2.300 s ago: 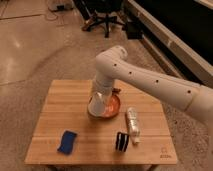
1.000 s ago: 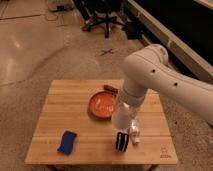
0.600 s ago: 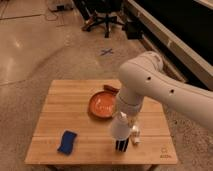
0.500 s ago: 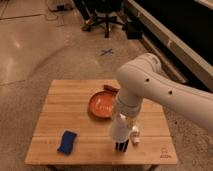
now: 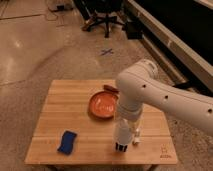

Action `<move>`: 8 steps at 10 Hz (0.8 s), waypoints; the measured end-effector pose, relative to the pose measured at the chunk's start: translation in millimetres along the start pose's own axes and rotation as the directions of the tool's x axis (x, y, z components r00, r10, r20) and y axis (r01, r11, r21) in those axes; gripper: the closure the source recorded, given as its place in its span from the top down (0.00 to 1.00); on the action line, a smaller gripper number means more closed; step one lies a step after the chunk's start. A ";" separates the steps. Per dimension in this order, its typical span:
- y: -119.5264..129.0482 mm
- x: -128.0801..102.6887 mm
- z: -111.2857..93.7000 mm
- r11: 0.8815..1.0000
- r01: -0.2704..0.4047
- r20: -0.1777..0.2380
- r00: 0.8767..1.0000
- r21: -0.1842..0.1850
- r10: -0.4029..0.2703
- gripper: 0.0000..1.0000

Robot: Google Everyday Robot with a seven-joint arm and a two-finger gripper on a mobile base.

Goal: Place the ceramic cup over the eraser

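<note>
Fingers are clamped on the ceramic cup (image 5: 122, 132), my gripper (image 5: 125, 121) carrying it from the orange bowl (image 5: 102, 106) toward six o'clock. It now sits nearly over the eraser (image 5: 121, 146), so I judge lowering comes next.

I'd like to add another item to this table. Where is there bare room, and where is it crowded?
Free: the wooden table's left half, behind the blue pad and left of the orange bowl; also the front strip between pad and eraser. Crowded: right of centre, where the gripper, shut on the ceramic cup, hangs over the eraser beside the clear bottle.
</note>
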 end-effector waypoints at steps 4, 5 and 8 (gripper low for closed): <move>-2.9 -1.6 15.9 1.000 -0.015 0.009 1.000 -0.012 0.015 0.00; -4.8 -3.3 21.6 1.000 -0.017 0.018 1.000 -0.010 0.017 0.00; -6.9 0.9 47.4 0.999 -0.038 0.015 0.999 0.006 0.038 0.23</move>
